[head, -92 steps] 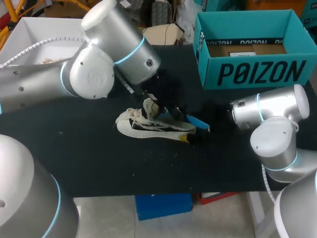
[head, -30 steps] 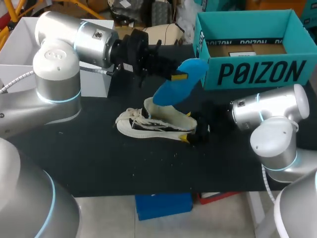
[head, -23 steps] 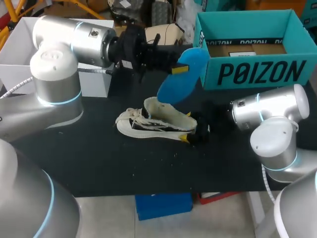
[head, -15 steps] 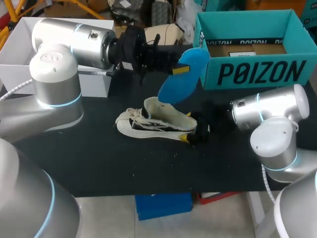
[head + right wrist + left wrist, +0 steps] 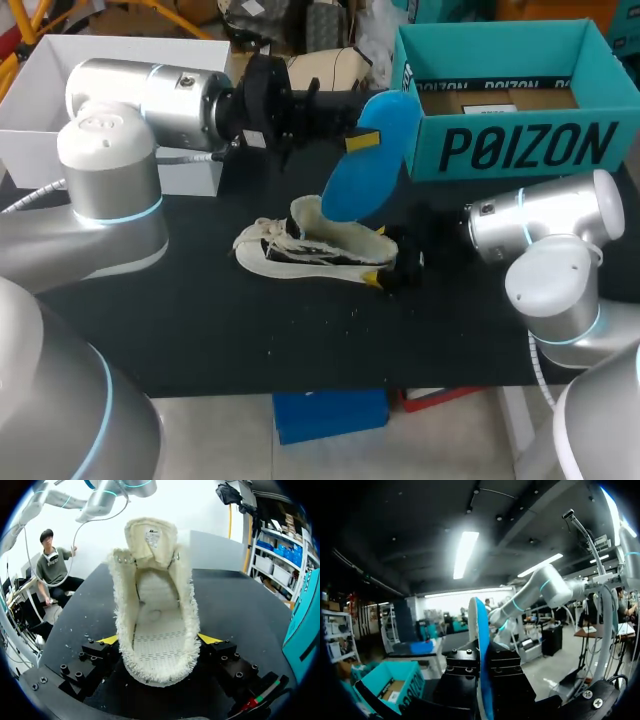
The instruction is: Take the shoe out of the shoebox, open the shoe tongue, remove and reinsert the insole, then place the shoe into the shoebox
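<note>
**Insole out, reinsert is next**

Left gripper [image 5: 357, 140] is clamped on the blue insole [image 5: 362, 170], which sits edge-on between its fingers and hangs down, lower end just over the shoe [image 5: 312, 250]. Right gripper [image 5: 159, 640] pinches the shoe's heel from both sides, with the tongue pulled up ahead of it and the inside bare.

Judged: removal is done. The next move needs the insole's toe end tipped into the opening and slid forward while the right gripper braces.

Black table [image 5: 200, 330], white specks. Shoebox [image 5: 500, 150] just beyond the insole, white box [image 5: 40, 95] beside the left arm.
</note>
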### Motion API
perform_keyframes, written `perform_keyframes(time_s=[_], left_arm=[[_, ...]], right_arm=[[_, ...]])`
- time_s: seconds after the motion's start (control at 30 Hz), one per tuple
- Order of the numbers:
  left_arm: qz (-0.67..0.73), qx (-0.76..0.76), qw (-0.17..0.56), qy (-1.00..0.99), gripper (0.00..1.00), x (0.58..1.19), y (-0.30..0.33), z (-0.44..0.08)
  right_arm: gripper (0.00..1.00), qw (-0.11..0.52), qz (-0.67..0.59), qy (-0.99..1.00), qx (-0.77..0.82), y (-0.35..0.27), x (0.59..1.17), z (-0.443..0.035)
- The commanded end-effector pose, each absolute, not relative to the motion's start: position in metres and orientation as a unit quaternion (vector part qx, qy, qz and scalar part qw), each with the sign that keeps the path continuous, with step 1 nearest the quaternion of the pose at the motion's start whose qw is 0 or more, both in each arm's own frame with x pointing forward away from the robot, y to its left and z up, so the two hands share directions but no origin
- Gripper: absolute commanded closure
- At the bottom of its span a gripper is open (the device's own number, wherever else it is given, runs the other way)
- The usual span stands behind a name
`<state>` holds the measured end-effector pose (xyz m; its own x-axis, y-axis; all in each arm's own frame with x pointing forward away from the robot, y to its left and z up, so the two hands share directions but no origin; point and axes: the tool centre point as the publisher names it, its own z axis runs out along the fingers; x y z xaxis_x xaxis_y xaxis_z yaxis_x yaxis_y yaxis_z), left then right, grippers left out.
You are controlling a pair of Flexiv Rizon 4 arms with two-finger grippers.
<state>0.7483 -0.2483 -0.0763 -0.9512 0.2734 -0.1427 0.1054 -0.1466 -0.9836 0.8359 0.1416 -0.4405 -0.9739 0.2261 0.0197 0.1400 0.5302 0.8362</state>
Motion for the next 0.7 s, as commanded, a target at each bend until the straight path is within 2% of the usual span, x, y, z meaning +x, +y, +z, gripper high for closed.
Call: perform_keyframes(time_s=[0.03, 0.33, 0.7], left_arm=[[0.742, -0.144, 0.05, -0.653, 1.0, 0.739, -0.25, -0.06], [0.772, -0.104, 0.085, -0.621, 1.0, 0.731, -0.251, -0.021], [0.801, -0.049, 0.11, -0.587, 1.0, 0.723, -0.25, -0.001]], right_arm=[[1.0, 0.046, 0.472, 0.874, 0.106, 0.144, 0.838, -0.444], [1.0, 0.046, 0.472, 0.874, 0.106, 0.144, 0.838, -0.444], [1.0, 0.046, 0.472, 0.874, 0.106, 0.144, 0.838, -0.444]])
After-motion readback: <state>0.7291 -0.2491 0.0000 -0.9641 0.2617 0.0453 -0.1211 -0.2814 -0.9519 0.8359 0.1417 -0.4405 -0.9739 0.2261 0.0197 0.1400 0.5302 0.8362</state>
